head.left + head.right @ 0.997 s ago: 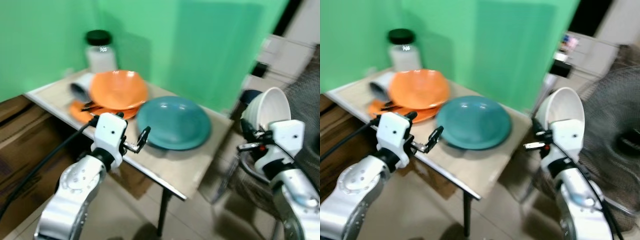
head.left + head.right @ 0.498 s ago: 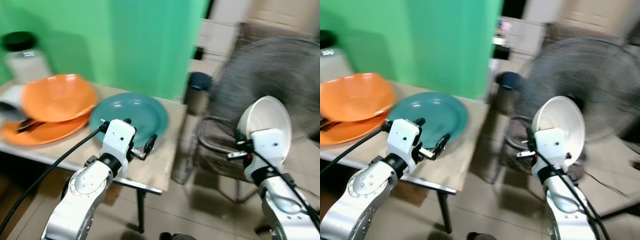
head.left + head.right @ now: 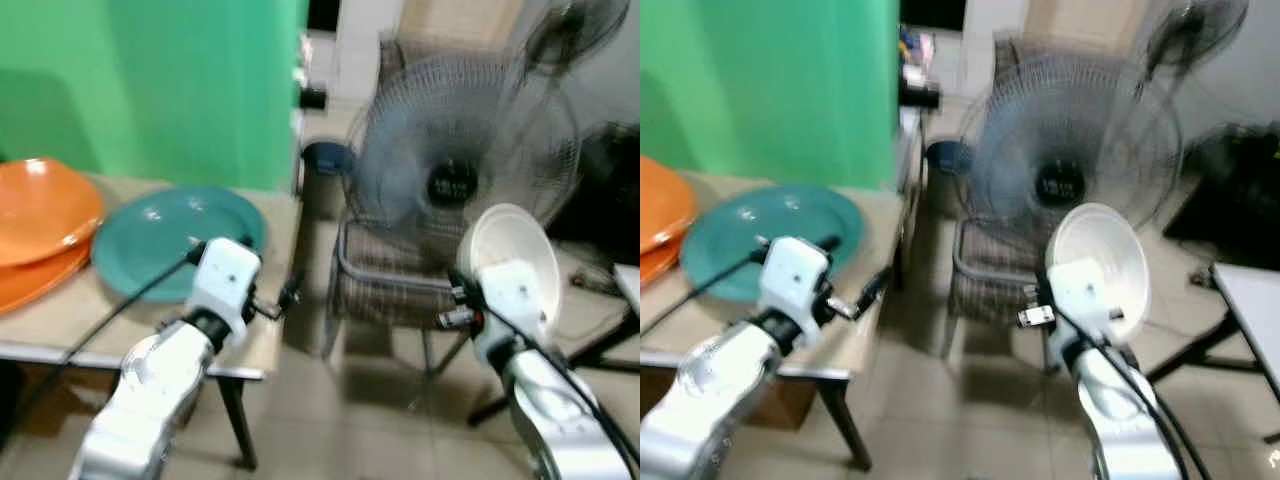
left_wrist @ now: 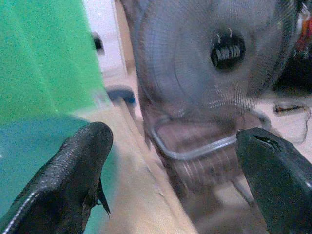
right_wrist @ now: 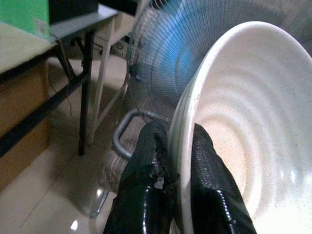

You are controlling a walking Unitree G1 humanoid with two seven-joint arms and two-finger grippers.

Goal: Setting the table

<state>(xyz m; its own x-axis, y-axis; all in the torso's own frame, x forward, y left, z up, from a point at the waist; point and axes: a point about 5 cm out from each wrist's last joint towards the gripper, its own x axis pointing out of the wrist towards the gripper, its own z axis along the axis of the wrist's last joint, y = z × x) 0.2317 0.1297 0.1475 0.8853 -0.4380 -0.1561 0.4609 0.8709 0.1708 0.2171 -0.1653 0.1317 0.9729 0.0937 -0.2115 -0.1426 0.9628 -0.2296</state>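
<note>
Orange dishes: glossy orange bowl [image 3: 35, 205] at the far left edge of the left eye view, nested on a flatter orange plate [image 3: 40, 280]. Nothing visible inside either, though both are cut off by the frame.

Teal plate: round glossy teal plate [image 3: 170, 240] left of centre on the beige tabletop [image 3: 60, 325], just beside the orange pair. Nothing on it.

My left gripper: [image 3: 285, 297] low left of centre, hovering over the table's near corner. Fingers [image 4: 73, 185] spread wide, nothing between them. Wrist view looks past them at the teal plate's rim and the fan.

Fan: grey wire-cage pedestal fan [image 3: 455, 165] upper centre, standing past the table's end, on a metal-framed chair with a checked seat [image 3: 385, 290].

My right gripper: [image 5: 180, 161] right of centre in the head views. Fingers pinched onto the rim, one pad inside, one outside.

White bowl: speckled white ceramic bowl with ribbed inner wall [image 3: 1100, 255], held up on edge in my right gripper, well apart from the table. Holds nothing.

Second table: pale corner of another tabletop [image 3: 1250, 290] at the right edge.

Progress, my reading: early to middle. Bowl is in hand but not yet set down. Three dishes sit grouped on the beige table, not laid out as places. I see no cutlery or cups. Views are blurred.

Left to do: carry the bowl to its spot, set it upright, release; likely more pieces after.
</note>
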